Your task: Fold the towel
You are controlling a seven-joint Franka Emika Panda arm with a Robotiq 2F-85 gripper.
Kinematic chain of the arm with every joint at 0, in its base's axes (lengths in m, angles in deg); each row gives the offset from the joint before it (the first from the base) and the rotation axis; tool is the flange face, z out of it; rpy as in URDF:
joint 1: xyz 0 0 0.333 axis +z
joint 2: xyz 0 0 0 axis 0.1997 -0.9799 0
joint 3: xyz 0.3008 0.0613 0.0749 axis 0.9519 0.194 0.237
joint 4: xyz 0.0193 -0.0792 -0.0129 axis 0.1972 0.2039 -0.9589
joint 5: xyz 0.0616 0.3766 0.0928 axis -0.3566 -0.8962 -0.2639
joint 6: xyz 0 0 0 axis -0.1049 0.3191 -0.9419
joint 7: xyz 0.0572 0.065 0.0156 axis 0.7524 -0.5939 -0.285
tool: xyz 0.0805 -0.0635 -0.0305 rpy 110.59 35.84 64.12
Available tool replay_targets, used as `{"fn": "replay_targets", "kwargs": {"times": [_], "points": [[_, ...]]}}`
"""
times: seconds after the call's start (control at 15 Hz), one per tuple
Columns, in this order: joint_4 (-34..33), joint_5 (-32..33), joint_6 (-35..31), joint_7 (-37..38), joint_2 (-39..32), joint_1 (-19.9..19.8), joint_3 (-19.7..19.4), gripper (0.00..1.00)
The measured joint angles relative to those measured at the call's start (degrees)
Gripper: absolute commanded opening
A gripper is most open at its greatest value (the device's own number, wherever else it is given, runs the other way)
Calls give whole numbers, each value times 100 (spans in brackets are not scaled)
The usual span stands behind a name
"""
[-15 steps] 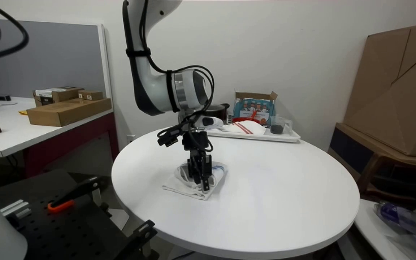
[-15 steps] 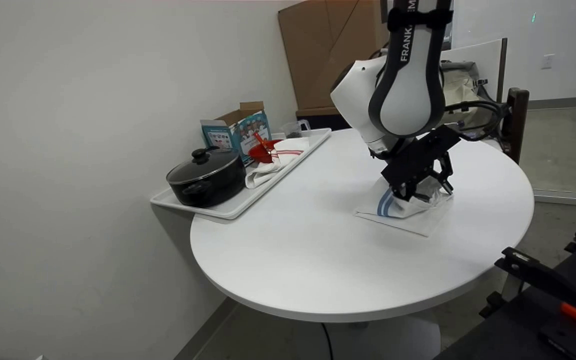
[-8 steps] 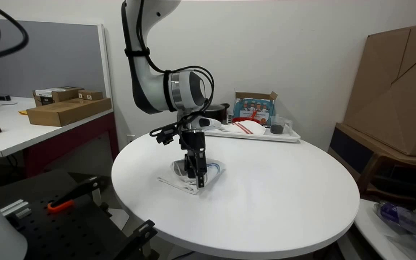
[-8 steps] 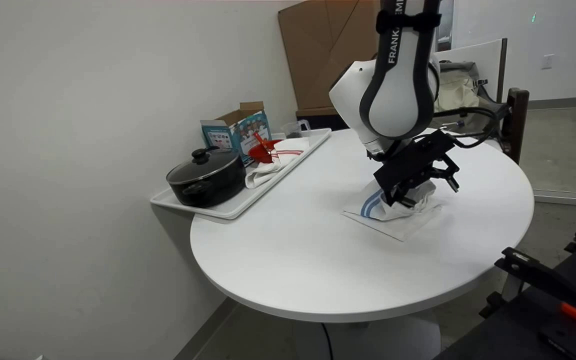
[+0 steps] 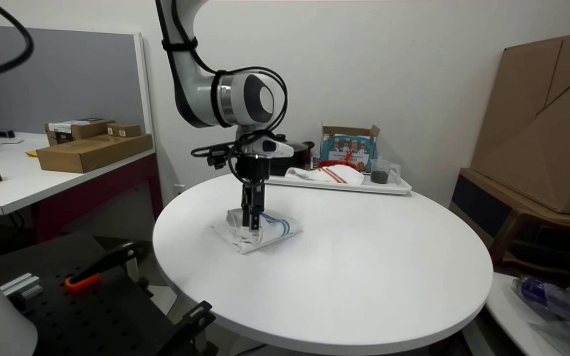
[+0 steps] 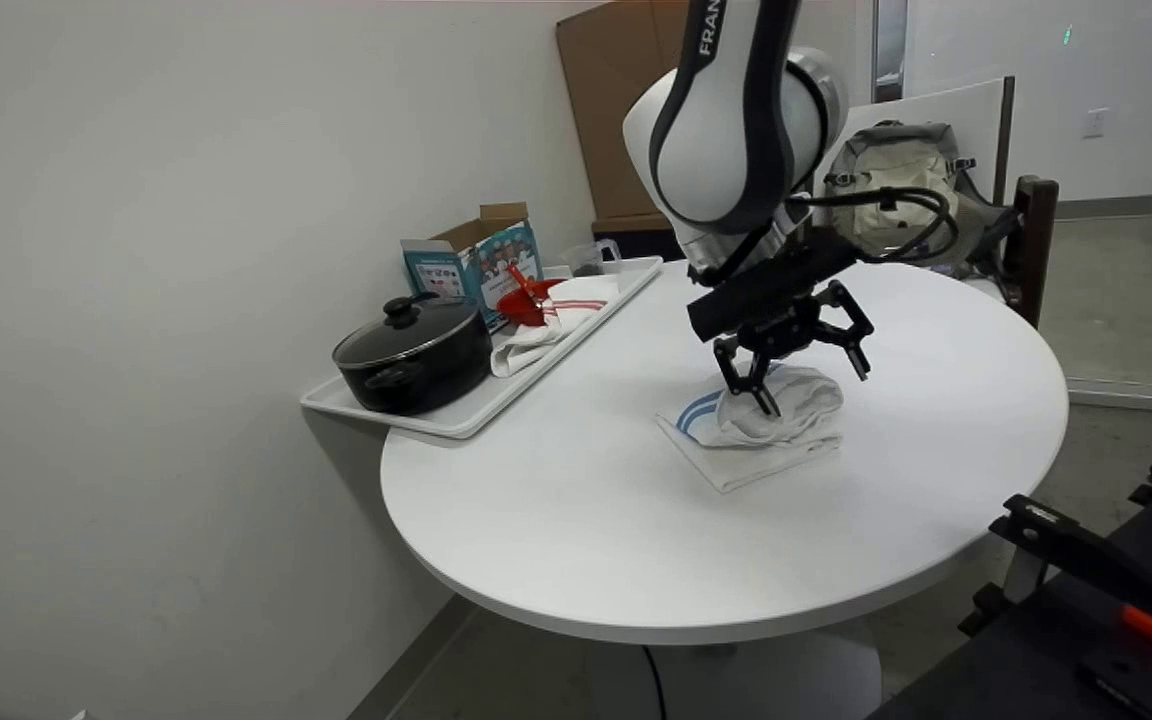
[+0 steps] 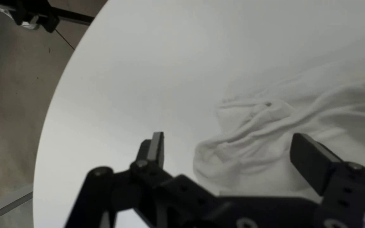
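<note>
White and rumpled, the towel [image 6: 756, 440] lies on the tabletop [image 6: 576, 520] right below me, folded over in layers but not yet neat, its blue stripes [image 6: 698, 412] showing along one side and a loose bunch [image 6: 806, 405] heaped on top. My pincer [image 7: 228, 139] stands spread, holding nothing; whether a tip brushes the cloth I can't tell. I take the step in hand to be settling that fold and tidying it. To do it well, I should rise straight up before swinging aside, so that no tip drags the layers. In the wrist view one finger [image 7: 156, 148] is over bare tabletop and the other over cloth, with a rolled edge [image 7: 212, 158] between, which would suit a pinch there. If I go for it, I'd come down slowly, catch the upper layer alone, and stop short of pressing the tabletop. Then I'd draw the slack out low and level and lay it down gently, since cloth this thin will probably crumple again if dropped.
</note>
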Motion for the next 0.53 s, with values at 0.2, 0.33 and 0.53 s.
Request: {"fn": "replay_targets", "kwargs": {"times": [0.2,0.33,0.53], "points": [[25,-217,149,-111,397,4,51,100],[25,-213,314,-199,628,3,50,100],[-25,1,486,-200,896,12,-9,100]]}}
